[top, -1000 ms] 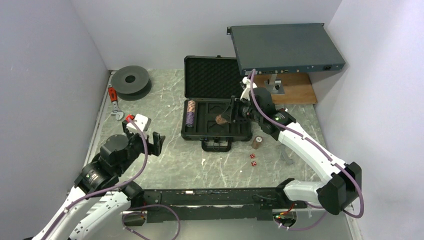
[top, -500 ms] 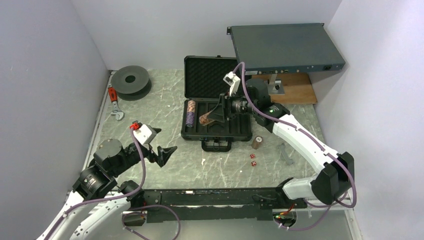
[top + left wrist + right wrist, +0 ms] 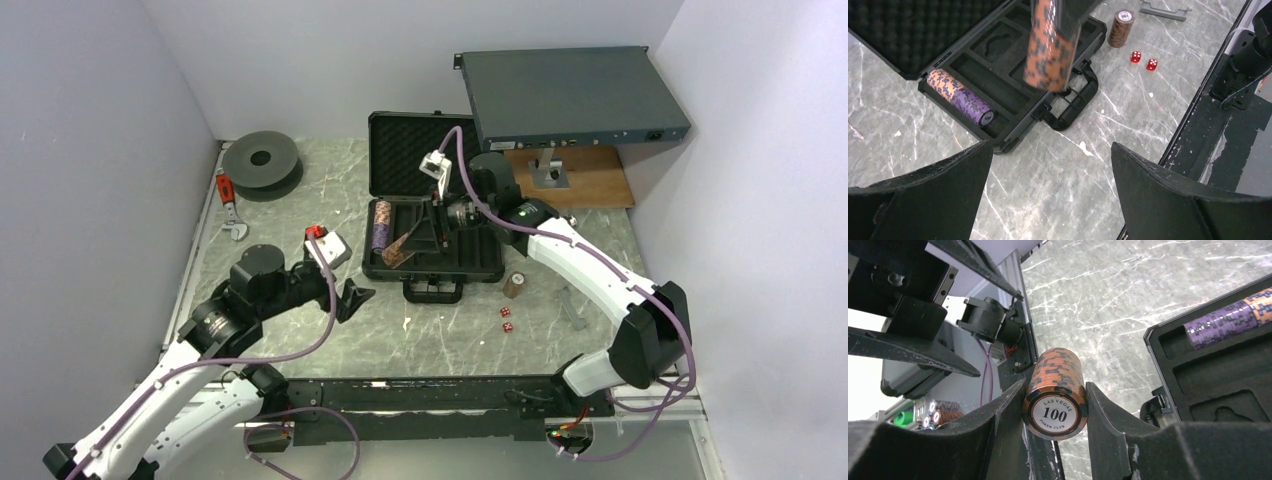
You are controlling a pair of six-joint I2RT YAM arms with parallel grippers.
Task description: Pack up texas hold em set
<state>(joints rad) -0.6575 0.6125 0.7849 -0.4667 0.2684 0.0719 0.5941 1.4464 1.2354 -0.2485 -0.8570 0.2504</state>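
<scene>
Right end effector point(image 3: 1054, 399) is pinching a brown chip stack point(image 3: 1055, 390) across its sides, one finger on each flank. The stack hangs tilted above the front-left part of the case point(image 3: 478, 262) tray. My guess is the side grip lets it go down lengthwise into a slot, the way the purple-and-brown stack point(image 3: 381, 226) already lies in the case's left slot. Left end effector point(image 3: 1050, 150) is spread wide and empty, hovering over the bench point(image 3: 300, 200) off the case's front-left corner. It's probably staying out of the right arm's way, or is ready to steady the case. The case is black hard plastic, open and flat, with the egg-crate foam lid point(image 3: 420, 150) stood up at its back edge. Its handle point(image 3: 432, 291) is at the front, and most tray slots are bare. The held chips are orange-brown with dark edge marks, and the end face reads "LAS VEGAS 100 POKER CLUB". Not packed yet: a short brown stack point(image 3: 515, 285) stands upright on the bench just off the case's front-right corner, and two red dice point(image 3: 505, 320) sit nearer than that, apart from the case.
</scene>
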